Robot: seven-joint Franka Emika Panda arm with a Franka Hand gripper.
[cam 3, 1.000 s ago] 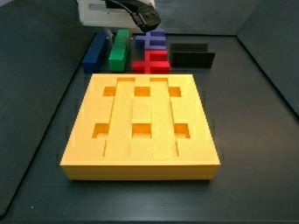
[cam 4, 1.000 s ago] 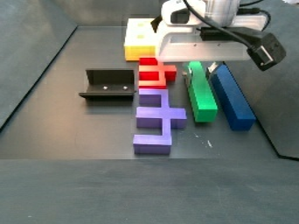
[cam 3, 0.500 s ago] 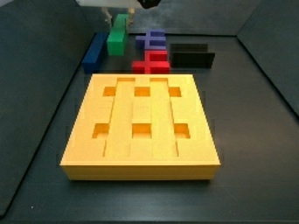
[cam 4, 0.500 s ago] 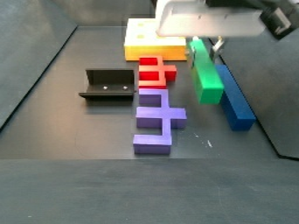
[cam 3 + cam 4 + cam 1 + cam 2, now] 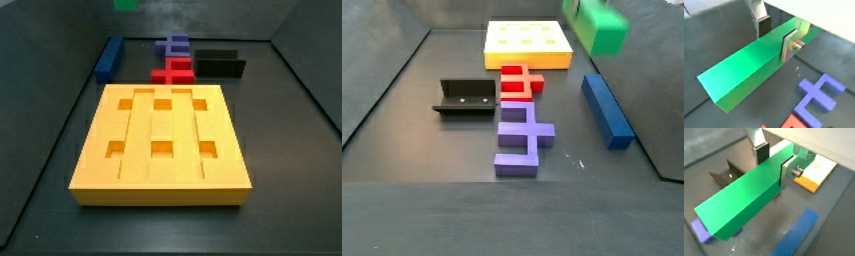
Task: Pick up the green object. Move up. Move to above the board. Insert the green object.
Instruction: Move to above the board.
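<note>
My gripper [image 5: 776,36] is shut on the green object [image 5: 751,70], a long green bar, gripping it across its width; both wrist views show this [image 5: 744,203]. The silver fingers [image 5: 789,170] press its two long sides. The bar hangs high above the floor. In a side view only its end shows at the top edge [image 5: 127,4]; in a side view it hangs beside the board's right side [image 5: 599,25]. The board [image 5: 167,140], a yellow-orange slab with grooves and square holes, lies flat on the floor and also shows in two other views [image 5: 527,42] [image 5: 814,173]. The gripper itself is out of frame in both side views.
A blue bar [image 5: 605,108] lies on the floor where the green one was beside it [image 5: 107,57]. A red piece [image 5: 517,81] and a purple piece [image 5: 523,135] lie in a row. The fixture [image 5: 465,97] stands next to them [image 5: 221,64].
The gripper has risen with the green bar, from just above the floor beside the blue bar to the top of both side views. Nothing else has moved.
</note>
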